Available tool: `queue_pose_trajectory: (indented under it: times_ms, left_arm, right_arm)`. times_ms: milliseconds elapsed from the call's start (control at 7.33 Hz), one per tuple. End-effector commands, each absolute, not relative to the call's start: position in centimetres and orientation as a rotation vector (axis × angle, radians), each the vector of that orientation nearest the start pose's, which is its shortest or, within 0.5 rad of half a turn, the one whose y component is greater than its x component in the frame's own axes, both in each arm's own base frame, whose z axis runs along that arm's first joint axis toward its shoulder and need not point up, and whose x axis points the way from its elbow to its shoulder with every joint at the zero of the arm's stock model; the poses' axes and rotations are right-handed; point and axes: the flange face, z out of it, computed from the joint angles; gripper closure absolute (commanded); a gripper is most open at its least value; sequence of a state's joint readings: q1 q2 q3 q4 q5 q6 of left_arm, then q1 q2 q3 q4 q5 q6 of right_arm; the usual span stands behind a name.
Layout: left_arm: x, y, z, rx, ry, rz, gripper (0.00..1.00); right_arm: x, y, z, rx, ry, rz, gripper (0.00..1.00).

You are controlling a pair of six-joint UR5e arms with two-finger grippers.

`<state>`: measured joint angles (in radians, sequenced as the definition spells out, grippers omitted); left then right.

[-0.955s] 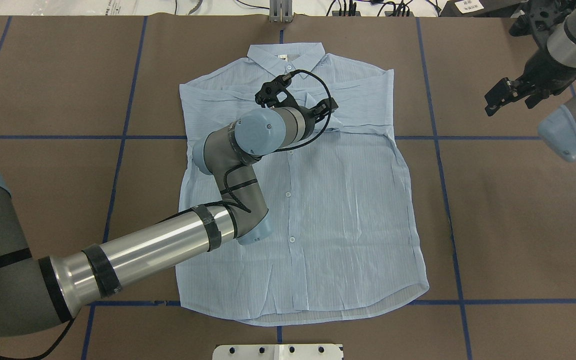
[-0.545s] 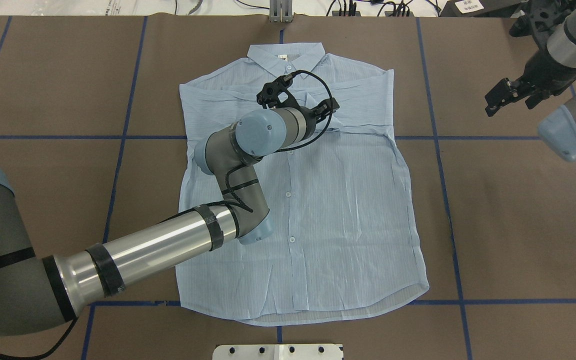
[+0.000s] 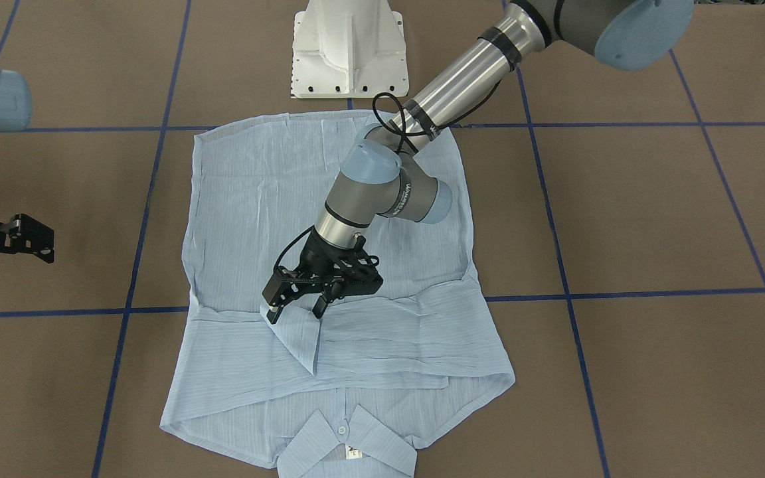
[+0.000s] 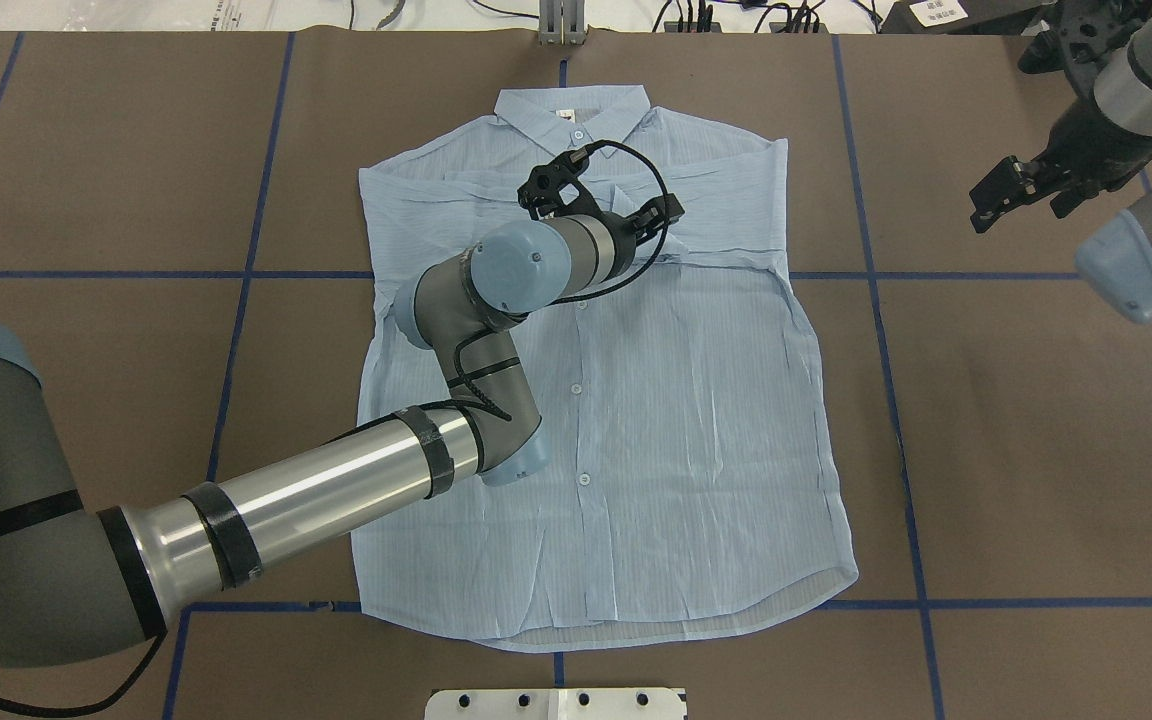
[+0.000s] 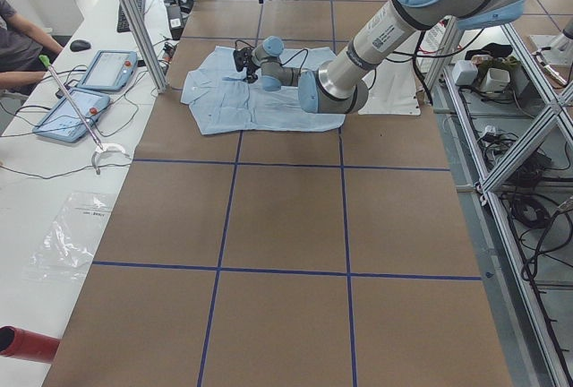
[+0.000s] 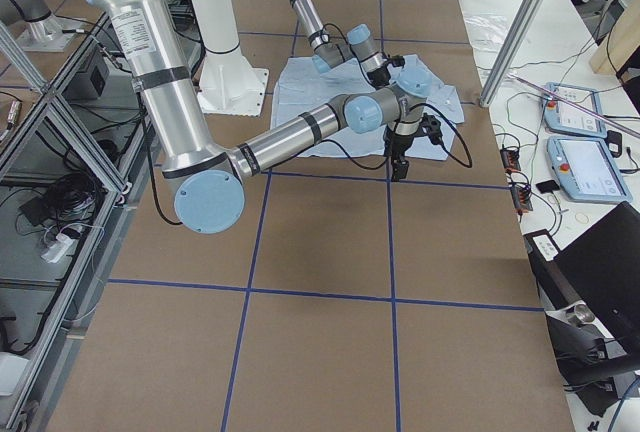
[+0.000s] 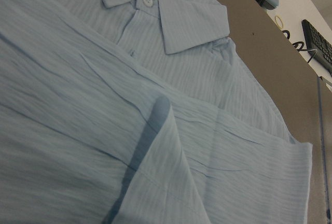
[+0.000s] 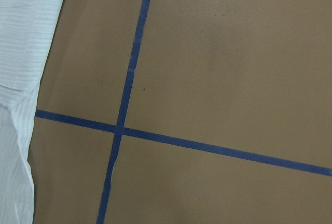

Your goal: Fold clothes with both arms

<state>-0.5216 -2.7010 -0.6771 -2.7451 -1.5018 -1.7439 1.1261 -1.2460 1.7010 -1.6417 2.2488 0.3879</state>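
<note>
Black two-finger left claw (image 3: pixel 295 311) released, jaws spread and empty, tips pointed down low over the chest of the thin, light blue, finely striped button-up shirt (image 4: pixel 686 420). Right by the slanted cuff end of a sleeve (image 3: pixel 303 338) folded across the front; touching the cloth or just clear of it, impossible to tell. Behind it, the silver-grey jointed left arm (image 4: pixel 316 490) stretched out over the shirt. Shirt spread flat and buttoned, front up, on the brown paper-covered table (image 4: pixel 1036 450) gridded with blue tape lines (image 4: pixel 1036 603). Collar (image 4: pixel 536 108) with white neck label at the far edge, hem nearest the white pedestal base (image 3: pixel 349 46). Black two-finger right claw (image 4: pixel 1021 205) released as well, jaws apart, nothing in them, hanging above the table well apart from the shirt, off its right side.
</note>
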Motion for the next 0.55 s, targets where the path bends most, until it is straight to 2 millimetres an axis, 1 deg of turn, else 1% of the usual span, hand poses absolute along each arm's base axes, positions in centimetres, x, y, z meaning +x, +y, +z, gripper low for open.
queue_pose_trajectory:
  times_ms: [0,136,273,409]
  left_arm:
    - [69.0,-55.8,14.3,0.318,1.470,-0.612,0.00]
    - [68.9,-55.8,13.6,0.322,1.498,-0.607,0.00]
    - [68.5,-55.7,12.0,0.333,1.548,-0.602,0.00]
    - [68.1,-55.5,8.7,0.340,1.613,-0.591,0.00]
  right_arm:
    - [-19.8,-58.0,42.9,0.064,-0.761,-0.183,0.00]
    - [-19.7,-58.0,43.0,0.063,-0.762,-0.183,0.00]
    - [-19.7,-58.0,43.1,0.061,-0.761,-0.182,0.00]
    - [-19.7,-58.0,43.0,0.065,-0.762,-0.185,0.00]
